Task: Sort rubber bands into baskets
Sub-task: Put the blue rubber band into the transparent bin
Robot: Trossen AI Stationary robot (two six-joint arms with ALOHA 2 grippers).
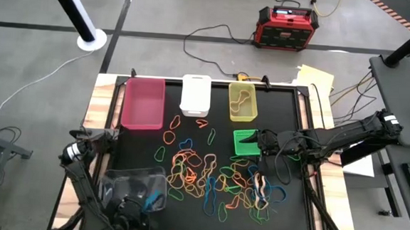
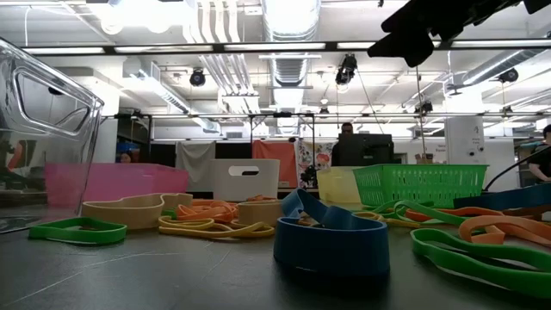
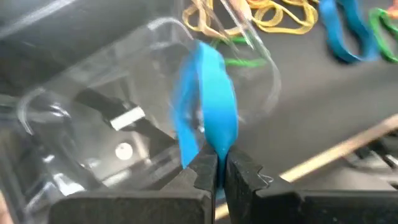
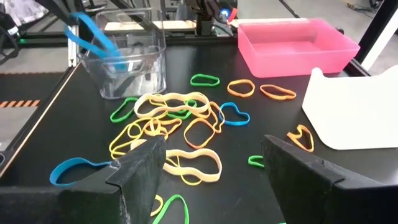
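Holding a blue rubber band (image 3: 208,118) pinched between closed jaws, the left gripper (image 3: 216,171) hangs over the clear basket (image 1: 135,186) at the near-left corner of the counter (image 1: 298,113). Band dangles as a limp folded loop, partly inside the clear walls, from the look of the left wrist view. Judged step: delivery of one blue band to the clear bin. Next move calls for parting the jaws so the band drops free, then lifting clear without snagging the loop on the rim.

Right gripper (image 4: 211,165) waits over the right side of the counter near the green mesh basket (image 1: 246,142), jaws wide apart, nothing between them.

Rubber bands (image 1: 212,176): a loose tangle of orange, yellow, green and blue loops spread across the counter's middle, many overlapping, some lying singly nearer the far row. Thin, flat, floppy; overlapped ones will likely drag neighbours when lifted.

Far row, left to right: pink basket (image 1: 143,103), white basket (image 1: 196,94), yellow-green basket (image 1: 242,101) with a pale loop inside. Most of the pile unsorted; task looks early.
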